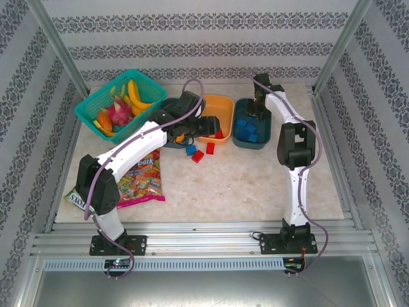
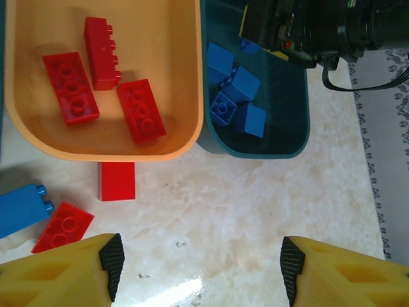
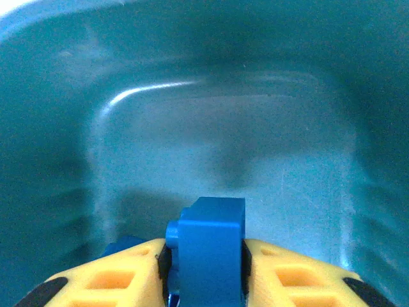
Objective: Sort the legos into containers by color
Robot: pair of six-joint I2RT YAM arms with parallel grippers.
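The left wrist view is showing the left pincer [image 2: 198, 268] hanging wide and empty over the counter [image 2: 255, 204], with a loose red brick [image 2: 117, 181] lying just outside the orange tray [image 2: 182, 77], which is holding three red bricks [image 2: 70, 86]. The right wrist view is showing the right pincer [image 3: 208, 262] pinching a blue brick [image 3: 211, 240] inside the teal tray [image 3: 223, 128], a grip the top view is leaving too small to judge
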